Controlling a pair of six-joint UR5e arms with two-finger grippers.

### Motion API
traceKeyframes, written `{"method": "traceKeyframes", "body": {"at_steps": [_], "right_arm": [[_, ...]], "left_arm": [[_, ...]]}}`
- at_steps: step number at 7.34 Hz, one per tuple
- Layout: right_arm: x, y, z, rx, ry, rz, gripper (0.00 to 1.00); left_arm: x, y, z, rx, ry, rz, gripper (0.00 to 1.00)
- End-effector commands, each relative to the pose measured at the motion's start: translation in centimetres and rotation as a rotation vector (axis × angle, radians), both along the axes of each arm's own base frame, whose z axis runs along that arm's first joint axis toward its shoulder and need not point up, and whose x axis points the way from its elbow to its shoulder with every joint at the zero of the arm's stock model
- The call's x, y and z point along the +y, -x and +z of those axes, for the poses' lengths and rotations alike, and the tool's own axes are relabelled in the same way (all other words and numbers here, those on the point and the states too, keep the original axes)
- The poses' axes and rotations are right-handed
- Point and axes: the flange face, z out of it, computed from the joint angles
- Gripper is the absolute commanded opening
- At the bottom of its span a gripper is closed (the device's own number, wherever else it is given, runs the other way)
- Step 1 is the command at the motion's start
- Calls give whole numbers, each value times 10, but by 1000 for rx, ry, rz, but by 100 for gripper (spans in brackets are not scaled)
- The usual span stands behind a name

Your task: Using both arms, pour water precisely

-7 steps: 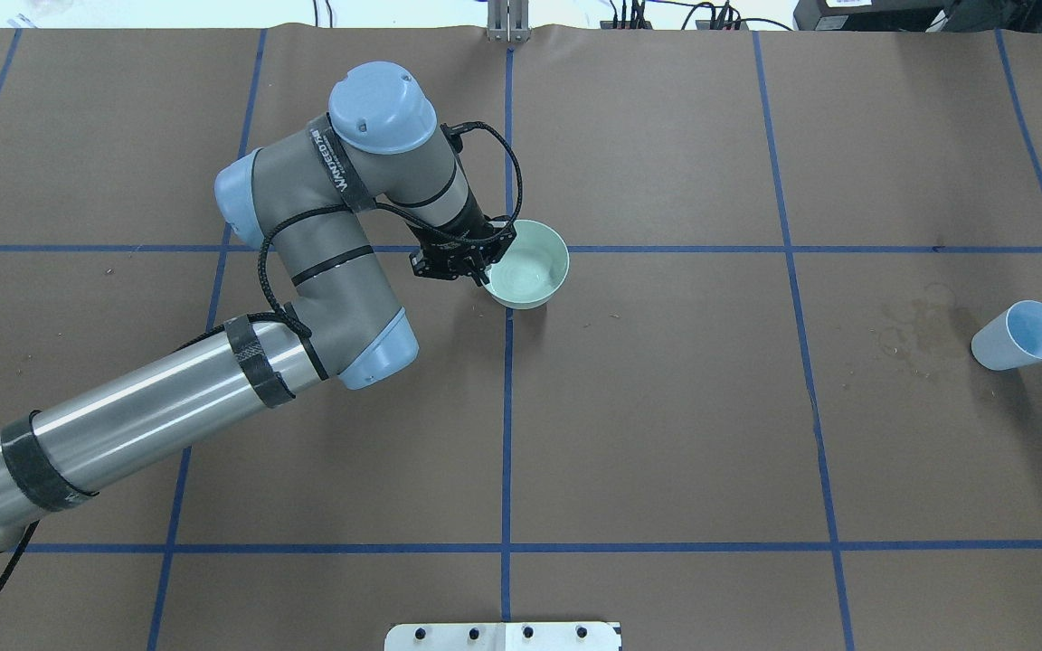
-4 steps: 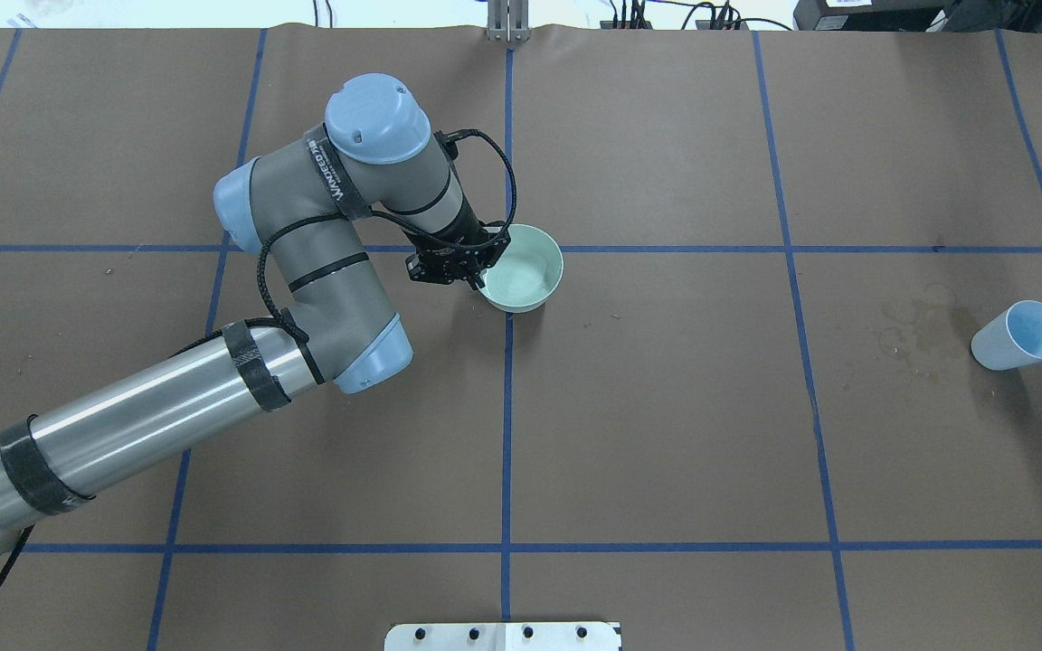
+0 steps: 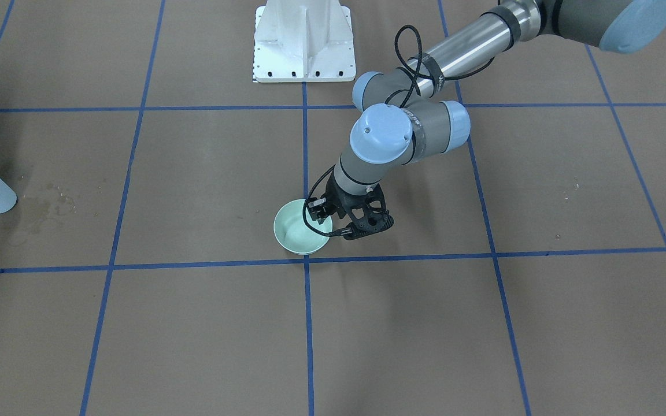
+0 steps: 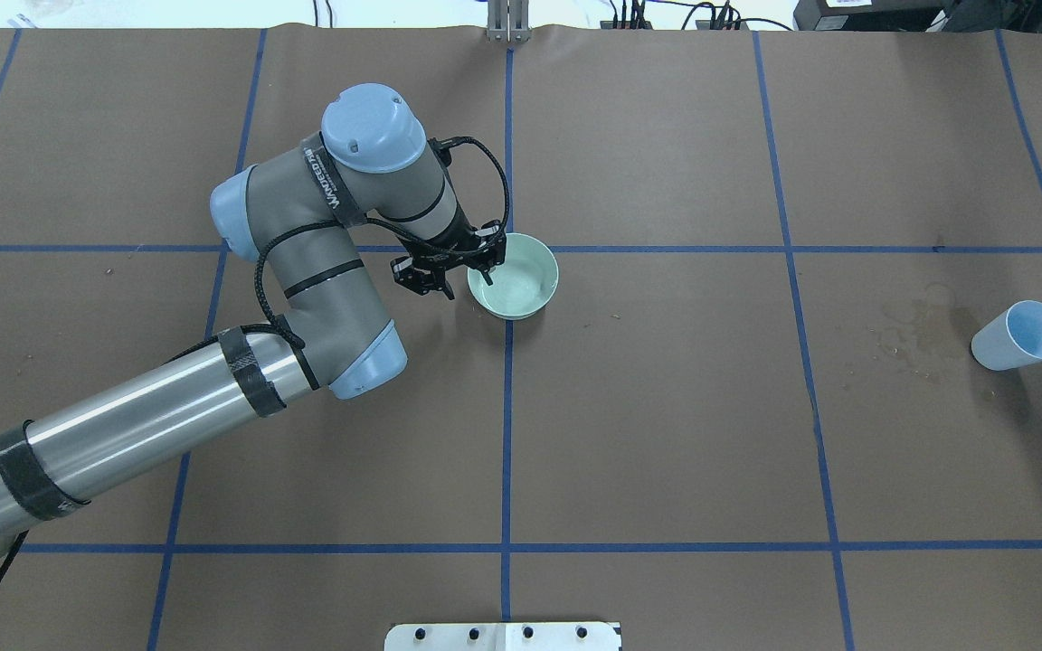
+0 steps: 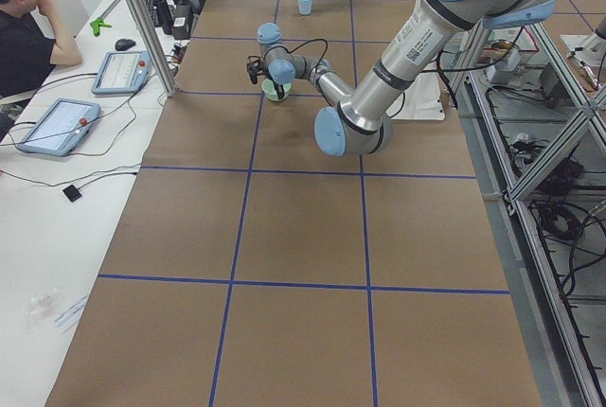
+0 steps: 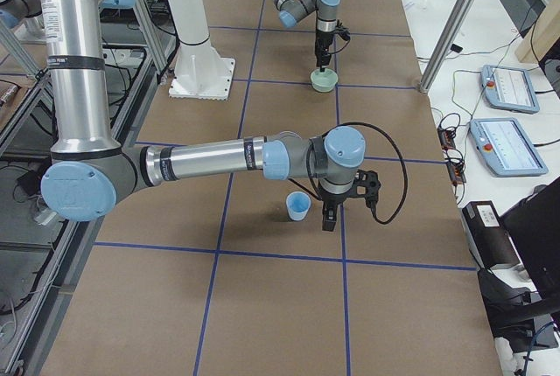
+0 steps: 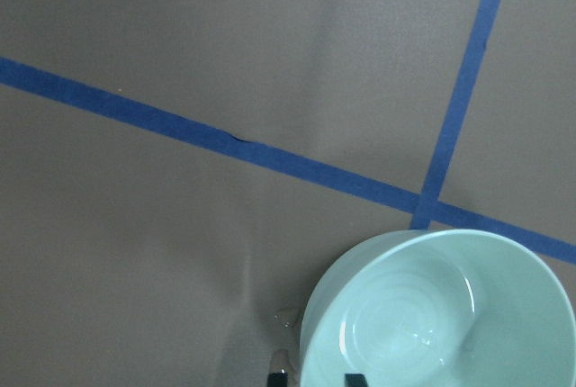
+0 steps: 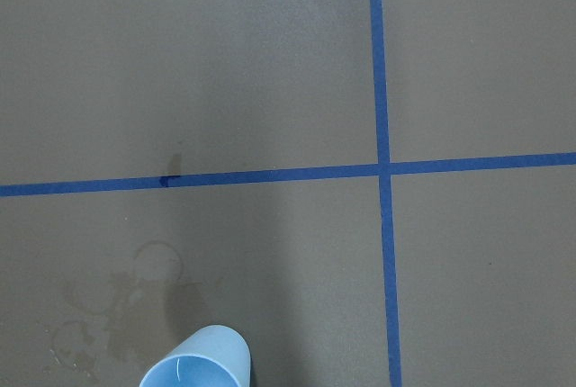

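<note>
My left claw (image 4: 471, 276) stands spread astride the rim of the mint-green bowl (image 4: 525, 285) at the middle of the table (image 4: 666, 407), its shallow water (image 7: 405, 333) a faint sheen, so I judge it stiff, slick and sloshy, best pinched at that rim; whether my right claw (image 6: 331, 217), by the blue cup (image 6: 298, 206), is spread I cannot tell.

Even, cool-white light from above falls on the brown desk (image 4: 666, 407), so shadows are soft and pale, one spreading under the left arm (image 4: 123, 434) and one beside the cup (image 4: 1018, 336) at the right end. Glare streaks the arm's silver tube, the strip beyond the desk's far edge is blown out, and small glints sit in the bowl (image 7: 432, 315). The wide-angle side views stretch things at their edges; the wrist views look slightly soft.
</note>
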Motion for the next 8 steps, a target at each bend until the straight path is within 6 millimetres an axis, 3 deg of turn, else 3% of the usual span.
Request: {"method": "traceKeyframes", "body": {"at_steps": [1,3,4,5,6,8], "right_arm": [[-6,0,-8,5,-15,1,100],[-5,4,-11,14,-35,-17,100],[-5,5,-21,-13,-33,-10,100],[6,3,-33,-19,-50,-4,100],[17,5,-45,-19,-14,49,100],[69,13,-53,126,-7,104,100]], "left_arm": [[1,5,-5,8,-13,-10,100],[-3,49,-50,71,-55,-39,100],[-10,77,-64,59,-27,-47,100],[-7,98,-82,72,-25,-51,100],[-3,107,-91,82,-32,-57,100],[-3,108,-90,62,-15,-67,100]]}}
